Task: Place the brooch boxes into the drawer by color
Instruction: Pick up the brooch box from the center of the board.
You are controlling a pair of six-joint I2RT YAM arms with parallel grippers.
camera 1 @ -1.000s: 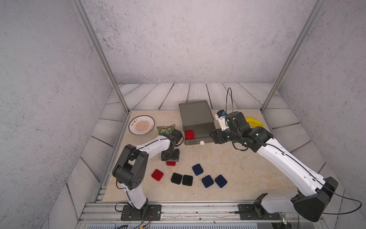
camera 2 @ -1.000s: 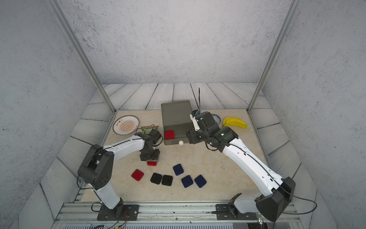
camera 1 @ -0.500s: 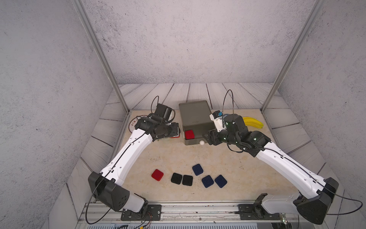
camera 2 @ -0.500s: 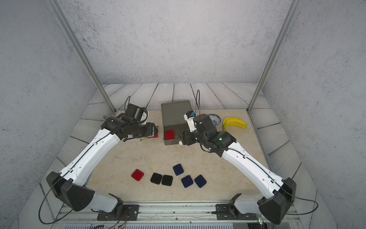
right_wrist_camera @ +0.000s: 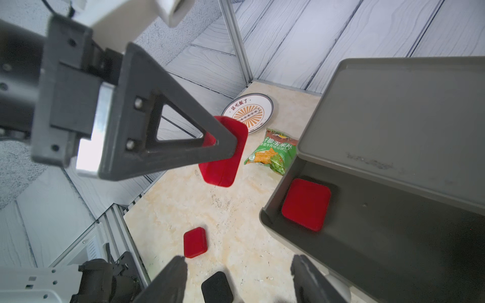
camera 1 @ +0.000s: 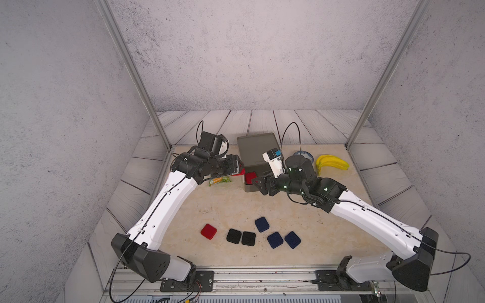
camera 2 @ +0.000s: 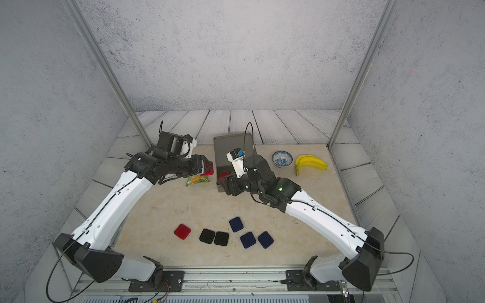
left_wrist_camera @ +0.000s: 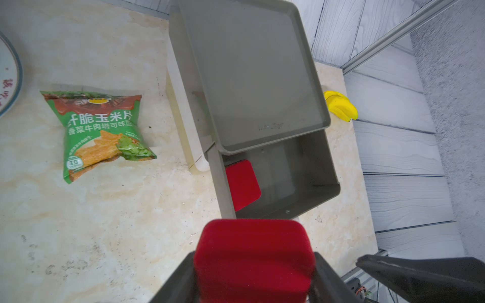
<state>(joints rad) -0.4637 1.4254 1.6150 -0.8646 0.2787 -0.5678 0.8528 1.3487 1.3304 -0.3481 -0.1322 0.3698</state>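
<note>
My left gripper point(left_wrist_camera: 253, 275) is shut on a red brooch box point(left_wrist_camera: 253, 259), held in the air just left of the drawer point(camera 1: 258, 149), whose grey top tray point(left_wrist_camera: 315, 194) is pulled out. Another red box point(right_wrist_camera: 305, 203) lies inside that tray. My right gripper point(right_wrist_camera: 238, 280) stands open at the tray's front with nothing between its fingers. Near the table's front lie one red box point(camera 1: 208, 231), two black boxes point(camera 1: 233, 236) point(camera 1: 248, 238) and three navy boxes point(camera 1: 262, 224) point(camera 1: 275, 239) point(camera 1: 292, 239).
A green snack packet point(camera 1: 220, 180) lies left of the drawer, under the held box, with a round plate point(right_wrist_camera: 249, 111) to its left. A patterned bowl point(camera 2: 282, 159) and a bunch of bananas point(camera 2: 311, 162) sit right of the drawer.
My left gripper rose from the table with a red box and swung back to the drawer's left side. My right gripper shifted slightly left along the drawer front.
</note>
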